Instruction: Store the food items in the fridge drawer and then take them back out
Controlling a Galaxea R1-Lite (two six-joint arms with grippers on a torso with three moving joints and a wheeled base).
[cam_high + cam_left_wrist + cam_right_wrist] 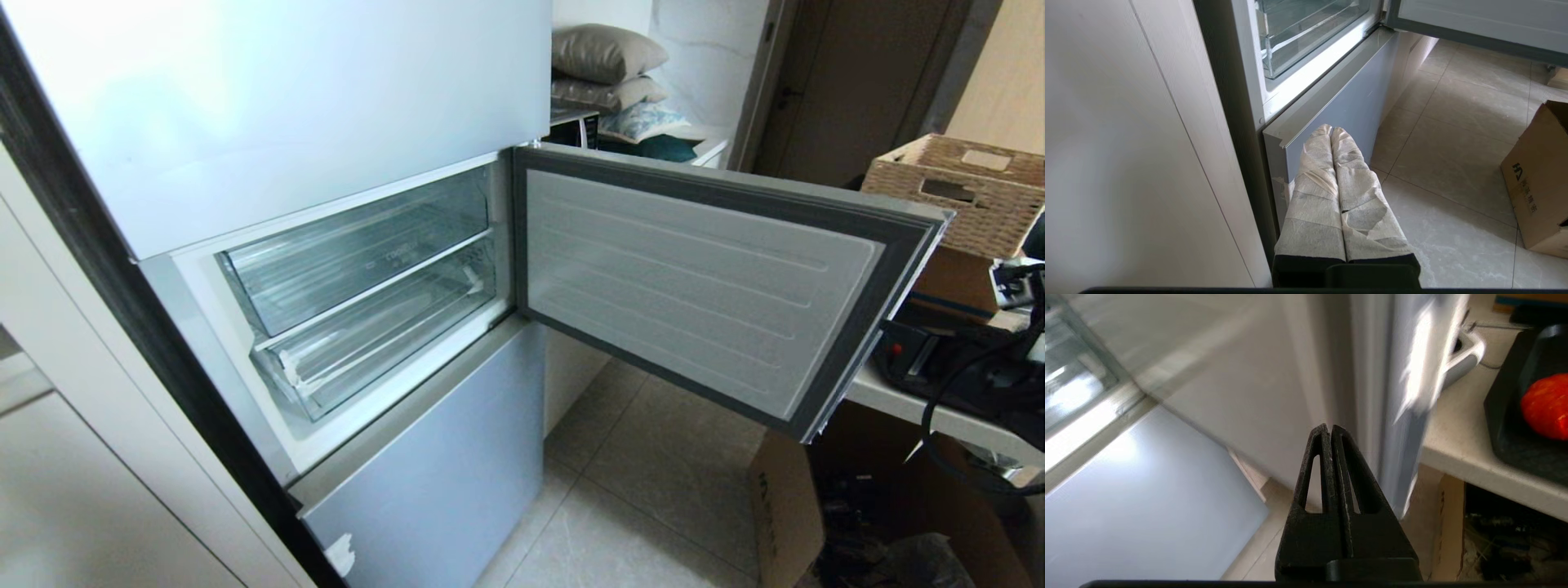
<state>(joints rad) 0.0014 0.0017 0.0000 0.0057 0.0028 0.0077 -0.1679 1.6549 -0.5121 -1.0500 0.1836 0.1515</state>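
While the door hangs open, drawers shut at frame centre-left, the right gripper, closed and empty, is near the tomato on the tray at right; next: open drawer.

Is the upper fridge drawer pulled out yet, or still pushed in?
Pushed in. The upper drawer sits inside the compartment behind the frame, flush with the lower drawer; only the door is swung open.

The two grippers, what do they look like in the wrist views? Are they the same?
No. The left gripper has long fingers wrapped in pale grey-white cloth tape over a black base. The right gripper is bare black, with tapered fingers that have triangular cut-out slots.
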